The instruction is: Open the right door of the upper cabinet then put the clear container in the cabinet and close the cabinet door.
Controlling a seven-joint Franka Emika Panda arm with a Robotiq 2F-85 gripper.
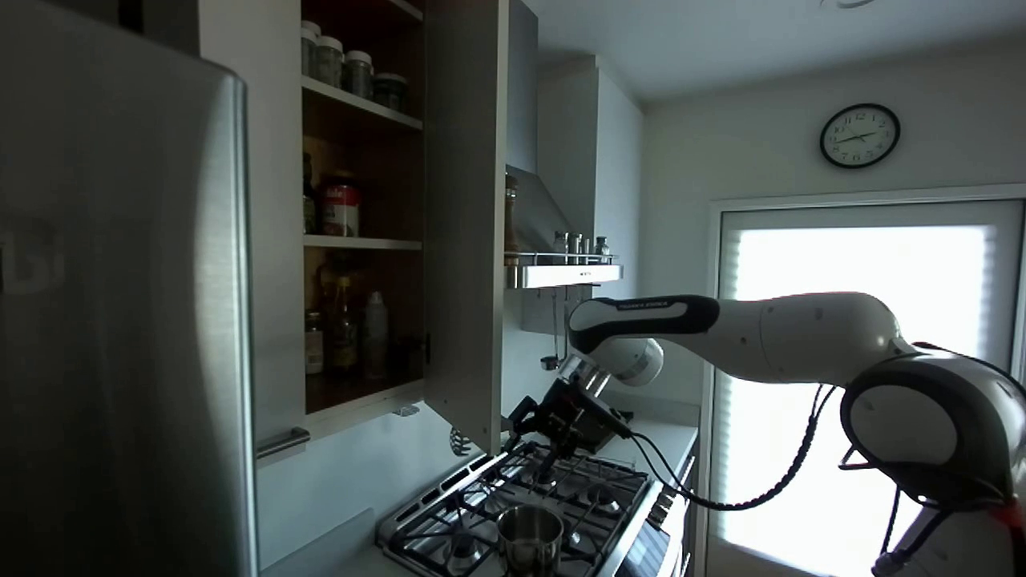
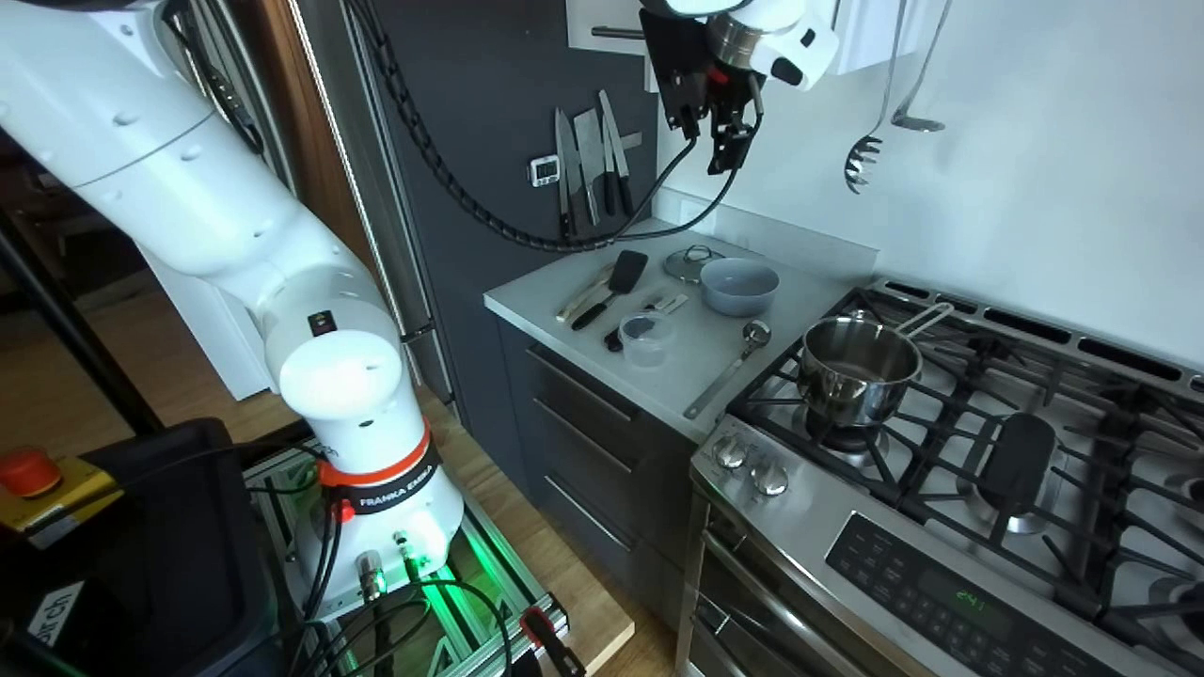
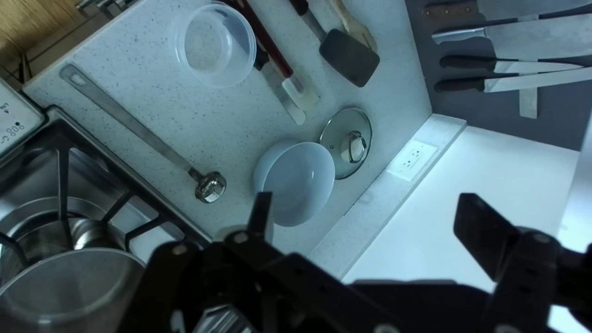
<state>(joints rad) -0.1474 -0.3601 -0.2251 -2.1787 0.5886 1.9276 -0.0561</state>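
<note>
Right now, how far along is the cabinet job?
Done, it seems: the right door stands open, showing the shelves inside the cabinet in an exterior view. In hand: nothing; the wrist view shows the jaws apart with nothing between them. Left: the container sits on the counter, so it needs picking up and putting in the cabinet, then the door needs closing.
</note>
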